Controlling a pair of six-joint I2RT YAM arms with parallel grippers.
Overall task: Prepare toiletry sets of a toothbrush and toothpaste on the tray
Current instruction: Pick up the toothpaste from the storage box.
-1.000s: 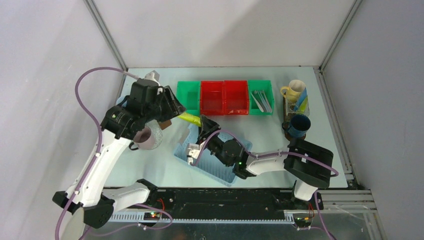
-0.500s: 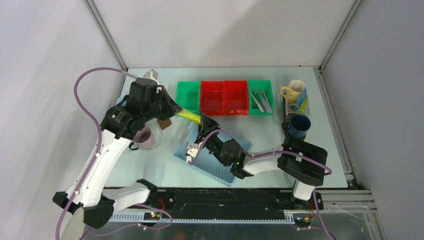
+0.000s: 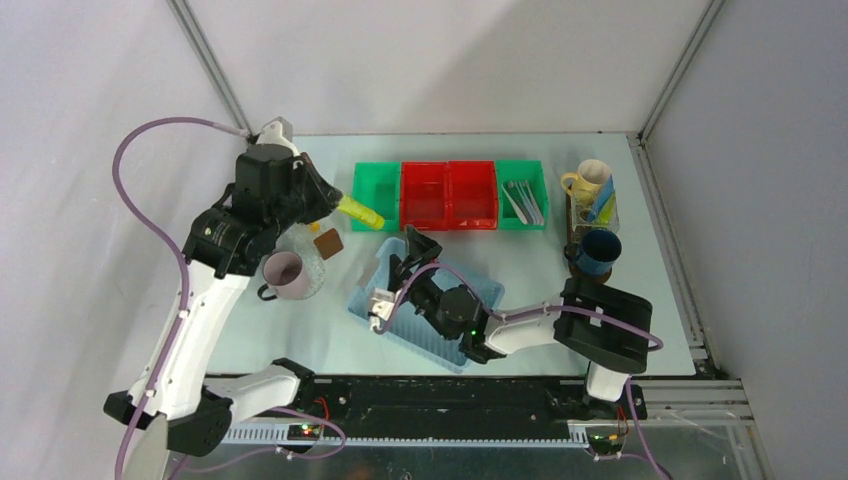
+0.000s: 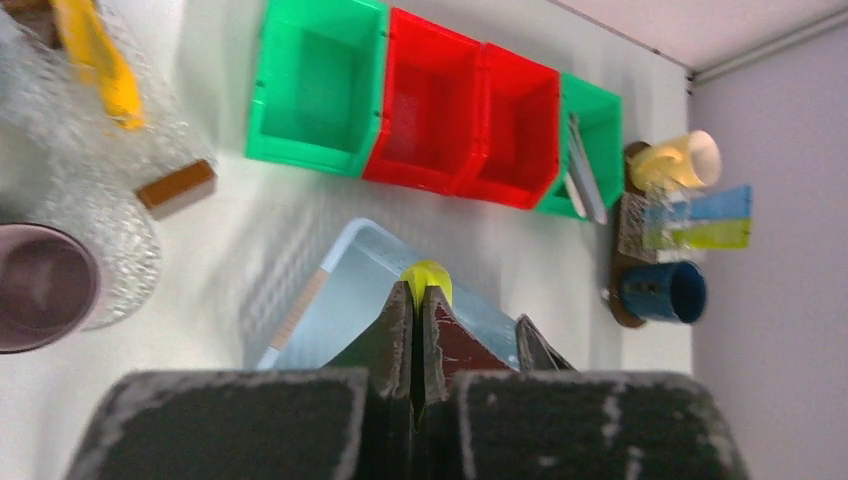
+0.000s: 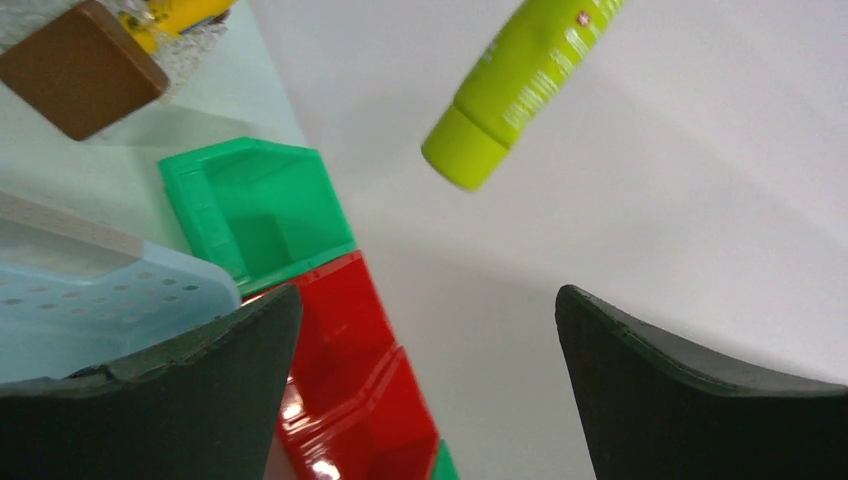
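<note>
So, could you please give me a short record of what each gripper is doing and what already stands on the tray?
left gripper: shut on the yellow-green tube, held up off the table
right gripper: open, empty, at the far end of the blue basket
tray: cream mug and dark blue mug on it
pink mug: off the tray, on the table's left side
toothbrushes: in the rightmost green bin

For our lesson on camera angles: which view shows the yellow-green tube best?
The right wrist view: the tube is large in the upper frame, cap and print clear. The top view shows it small, sticking out of the left gripper. The left wrist view shows only its tip beyond that shut gripper.
</note>
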